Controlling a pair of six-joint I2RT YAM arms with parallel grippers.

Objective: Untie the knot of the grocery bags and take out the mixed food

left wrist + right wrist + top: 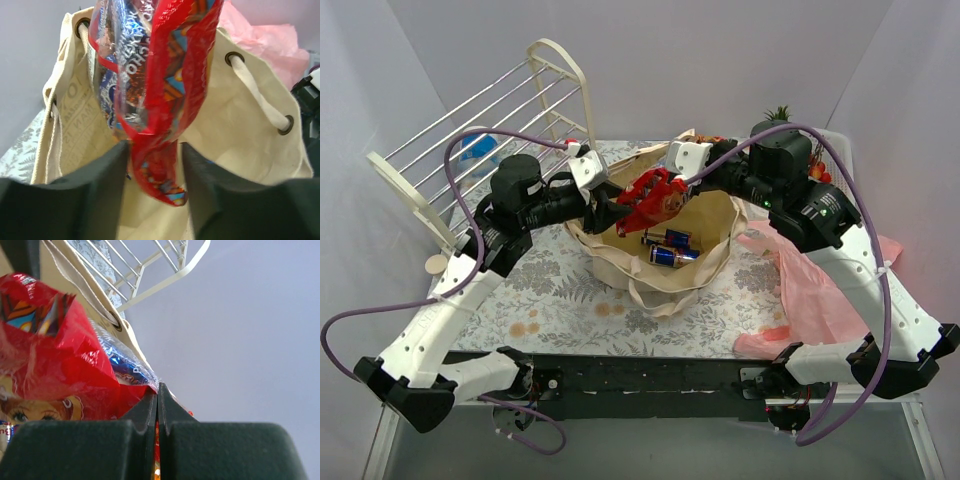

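The beige canvas tote (715, 262) stands open mid-table, with two blue drink cans (670, 247) lying inside. Above its mouth hangs a bunch of red-edged snack packets (655, 200). My right gripper (158, 395) is shut on a thin edge of one snack packet (55, 355). My left gripper (155, 170) has its jaws apart around the lower end of the packets (170, 90); the wrapper touches one finger and leaves a gap to the other. The pink plastic bag (815, 290) lies flat to the right of the tote. A pineapple crown (780, 113) pokes up behind the right arm.
A white wire rack (490, 130) leans at the back left, with a blue-and-white tub (478, 152) behind it. The tote's cord and eyelets (231, 58) run along its rim. A floral cloth (550, 290) covers the table.
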